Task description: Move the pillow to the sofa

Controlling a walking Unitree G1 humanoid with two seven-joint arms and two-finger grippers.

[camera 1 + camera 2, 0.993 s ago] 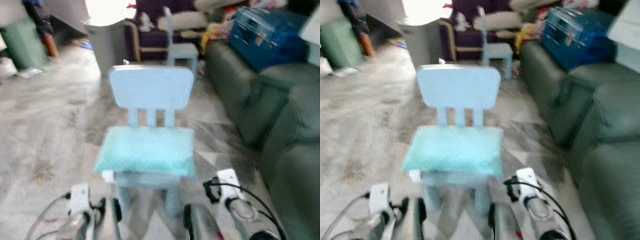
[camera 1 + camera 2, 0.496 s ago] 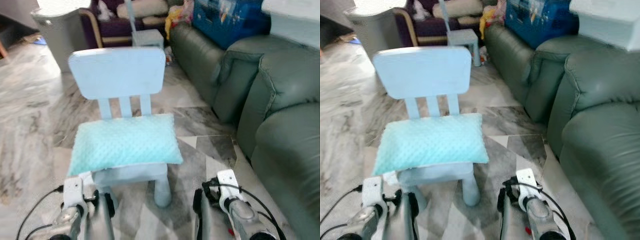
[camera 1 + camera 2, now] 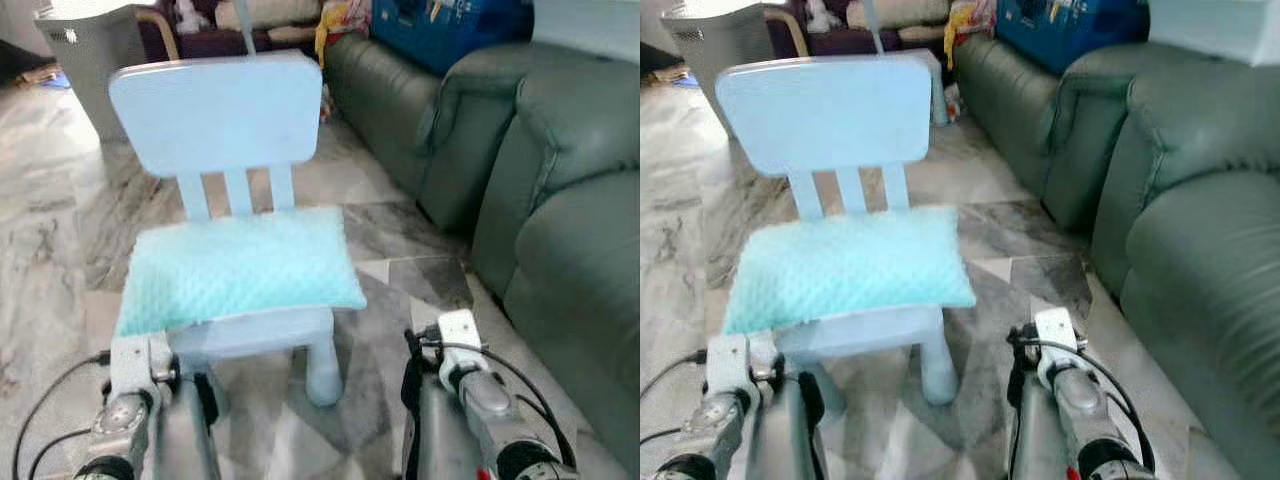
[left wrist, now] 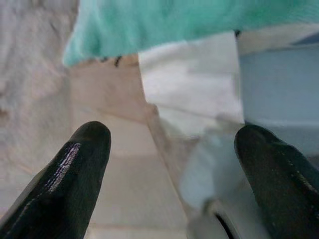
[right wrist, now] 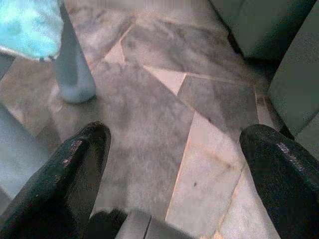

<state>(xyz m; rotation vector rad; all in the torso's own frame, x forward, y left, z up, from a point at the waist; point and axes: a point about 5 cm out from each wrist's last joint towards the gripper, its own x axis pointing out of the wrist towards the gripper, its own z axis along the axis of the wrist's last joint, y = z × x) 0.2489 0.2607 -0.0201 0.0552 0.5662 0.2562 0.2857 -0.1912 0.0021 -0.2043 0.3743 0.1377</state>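
Nearest, the left gripper (image 4: 169,164) and right gripper (image 5: 174,164) hang low over the floor (image 5: 149,129), both with fingers spread and empty. Just beyond, the pillow (image 3: 238,268) lies on the chair (image 3: 215,105). The sofa (image 3: 560,200) stands right, running far.

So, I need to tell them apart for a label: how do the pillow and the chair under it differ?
The pillow is mint-turquoise and dimpled; the chair is pale blue and smooth. The pillow lies flat across the seat, while the chair stands upright on the floor. Both are light bluish.
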